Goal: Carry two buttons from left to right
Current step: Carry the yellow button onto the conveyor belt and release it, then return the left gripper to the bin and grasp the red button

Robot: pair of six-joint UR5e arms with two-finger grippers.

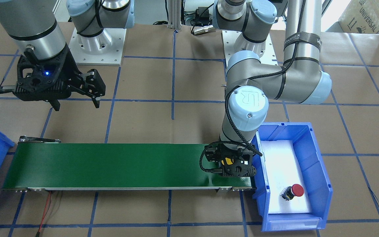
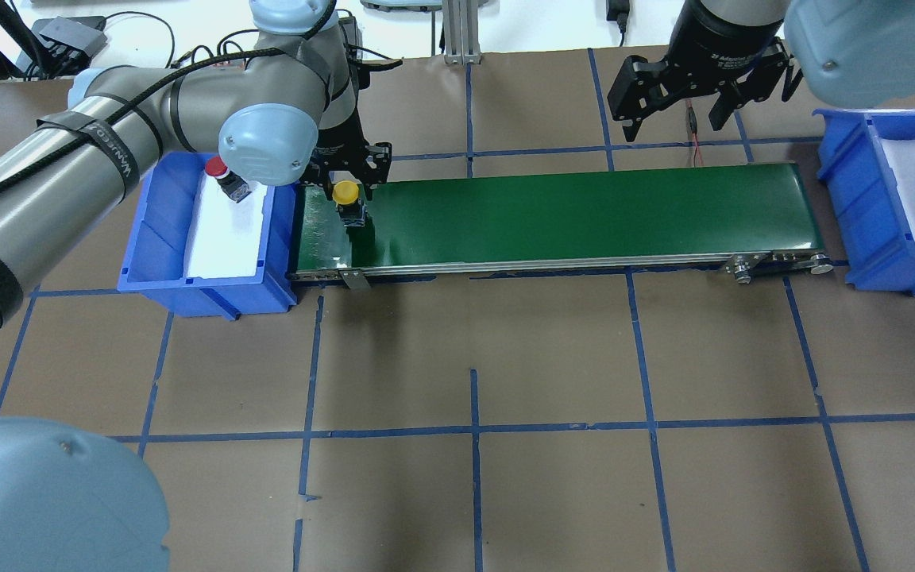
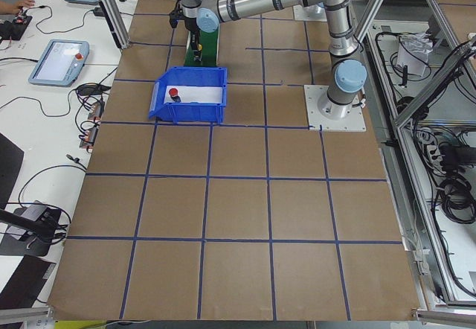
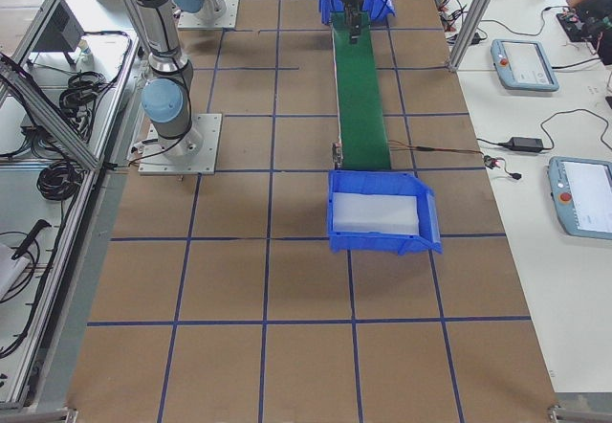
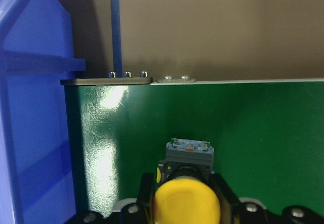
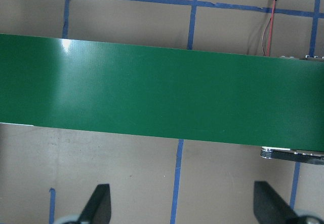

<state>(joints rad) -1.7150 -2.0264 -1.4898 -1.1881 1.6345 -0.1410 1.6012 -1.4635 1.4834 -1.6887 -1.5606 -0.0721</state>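
Two risks: left gripper (image 2: 348, 197) opening around yellow button (image 5: 186, 202) at green belt (image 2: 569, 214) left end, just beside left bin (image 2: 157, 238); cap top-heavy, released tilted it may topple and roll off the edge; red button (image 2: 223, 175) lies in that bin; farther off right gripper (image 2: 676, 119) hangs spread and empty, late catch could miss right bin (image 2: 847, 206)
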